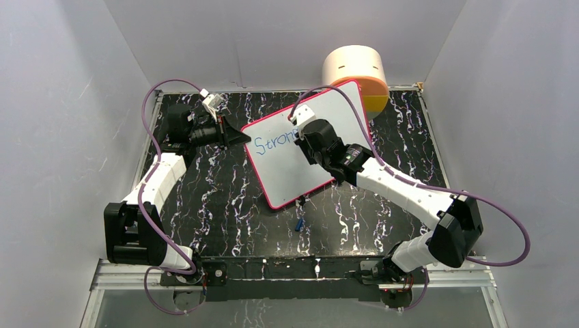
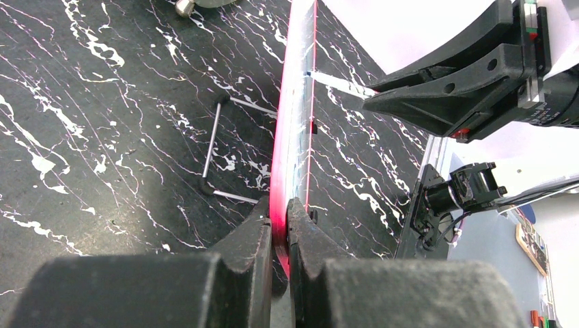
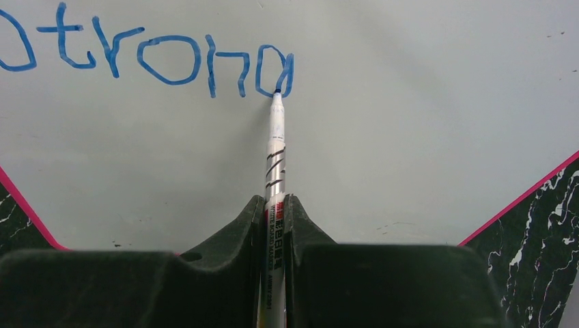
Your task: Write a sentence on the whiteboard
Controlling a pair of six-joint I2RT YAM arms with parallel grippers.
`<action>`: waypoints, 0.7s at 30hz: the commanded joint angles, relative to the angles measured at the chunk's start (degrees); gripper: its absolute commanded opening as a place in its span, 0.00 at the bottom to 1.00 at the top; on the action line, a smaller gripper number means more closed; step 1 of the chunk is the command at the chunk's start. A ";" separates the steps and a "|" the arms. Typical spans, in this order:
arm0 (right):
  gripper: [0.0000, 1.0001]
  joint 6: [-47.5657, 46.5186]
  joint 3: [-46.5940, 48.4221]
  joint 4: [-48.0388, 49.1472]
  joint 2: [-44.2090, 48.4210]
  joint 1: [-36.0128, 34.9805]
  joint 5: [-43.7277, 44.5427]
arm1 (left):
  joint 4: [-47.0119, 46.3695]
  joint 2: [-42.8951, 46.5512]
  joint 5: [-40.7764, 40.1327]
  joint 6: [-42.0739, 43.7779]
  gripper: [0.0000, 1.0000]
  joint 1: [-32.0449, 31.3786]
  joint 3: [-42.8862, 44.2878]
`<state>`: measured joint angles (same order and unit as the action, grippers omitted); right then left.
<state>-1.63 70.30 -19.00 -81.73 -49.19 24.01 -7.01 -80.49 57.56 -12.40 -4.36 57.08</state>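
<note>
The left arm (image 1: pixel 158 179) and right arm (image 1: pixel 403 188) are built alike, with white shells on the long links and boxy black housings at the joints. A thin purple left cable (image 1: pixel 145 102) loops beside one, and a purple right cable (image 1: pixel 527 242) beside the other. The left pincer (image 2: pixel 278 217) and right pincer (image 3: pixel 274 205) have matte black, wedge-shaped fingers tapering to blunt tips. Side-on, the right one's fingers show small round holes.
</note>
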 commanded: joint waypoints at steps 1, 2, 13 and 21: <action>0.00 0.92 -1.19 -0.58 1.83 0.19 -0.29 | 5.06 -1.86 -2.41 5.55 0.00 -2.57 -0.93; 0.00 1.00 -1.34 -0.74 1.96 0.23 -0.32 | 5.12 -1.86 -2.37 5.55 0.00 -2.58 -0.98; 0.00 1.19 -1.76 -2.90 2.47 0.21 -2.35 | 5.22 -1.86 -2.53 5.64 0.00 -2.58 -0.84; 0.00 1.19 -1.00 -4.11 2.48 0.16 -5.13 | 5.18 -1.89 -2.52 5.64 0.00 -2.58 -0.85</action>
<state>-1.19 68.51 -23.16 -80.93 -49.19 21.41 -6.98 -80.49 57.56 -12.34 -4.36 57.10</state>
